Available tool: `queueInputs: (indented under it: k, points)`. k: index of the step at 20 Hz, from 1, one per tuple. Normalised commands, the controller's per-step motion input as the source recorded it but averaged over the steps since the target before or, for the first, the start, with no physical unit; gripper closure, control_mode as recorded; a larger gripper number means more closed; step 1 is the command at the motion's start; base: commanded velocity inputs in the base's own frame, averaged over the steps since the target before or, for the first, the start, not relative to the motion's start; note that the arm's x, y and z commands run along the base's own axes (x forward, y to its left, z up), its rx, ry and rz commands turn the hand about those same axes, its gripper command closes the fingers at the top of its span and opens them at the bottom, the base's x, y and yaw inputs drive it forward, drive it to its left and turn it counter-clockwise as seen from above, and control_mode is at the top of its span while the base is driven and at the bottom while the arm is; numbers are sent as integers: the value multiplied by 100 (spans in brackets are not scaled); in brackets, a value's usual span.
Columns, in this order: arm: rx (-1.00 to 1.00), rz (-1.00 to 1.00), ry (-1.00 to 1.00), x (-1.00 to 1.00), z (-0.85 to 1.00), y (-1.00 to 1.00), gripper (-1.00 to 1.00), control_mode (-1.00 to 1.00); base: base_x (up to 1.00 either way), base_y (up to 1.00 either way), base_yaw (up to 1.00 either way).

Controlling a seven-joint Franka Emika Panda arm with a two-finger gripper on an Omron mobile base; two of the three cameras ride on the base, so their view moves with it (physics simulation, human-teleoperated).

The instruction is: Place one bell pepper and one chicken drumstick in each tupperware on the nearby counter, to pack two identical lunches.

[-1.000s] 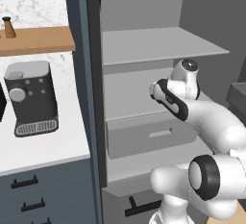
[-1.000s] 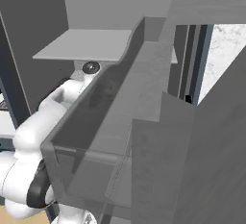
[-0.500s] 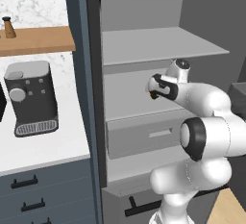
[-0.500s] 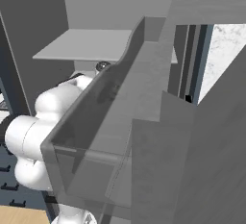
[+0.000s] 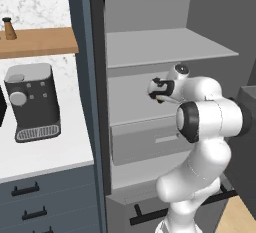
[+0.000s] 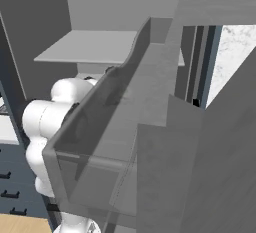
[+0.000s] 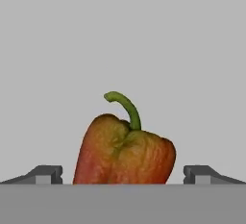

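A red-orange bell pepper (image 7: 124,153) with a curved green stem stands upright on a grey shelf, close in front of the hand. My gripper (image 7: 123,175) is open, and its two dark fingertips (image 7: 45,174) flank the pepper on either side without touching it. In the left base view the gripper (image 5: 156,90) reaches into the middle level of an open tall grey cabinet, under its upper shelf (image 5: 165,47). The white counter (image 5: 45,152) lies to the left of the cabinet.
A dark coffee machine (image 5: 32,102) stands on the counter, under a wooden wall shelf (image 5: 37,42) with a small brown bottle (image 5: 8,28). A grey drawer (image 5: 145,139) sits below the hand. The open cabinet door (image 6: 125,127) overlaps part of the arm in the right base view.
The hand has moved a little left and deeper into the cabinet. The elbow has swung up and forward. The jaws have stayed open.
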Motion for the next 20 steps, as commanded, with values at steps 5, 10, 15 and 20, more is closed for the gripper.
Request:
queueInputs:
  k: [5,10,15,20]
  points:
    - [0,0,1,37,-36,1,100,-100,0,0,0]
    - [0,0,2,11,-43,2,100,-100,0,0,0]
    - [0,0,4,-12,-37,0,100,-100,0,0,0]
    - [0,0,0,-73,-8,-2,100,-100,0,0,0]
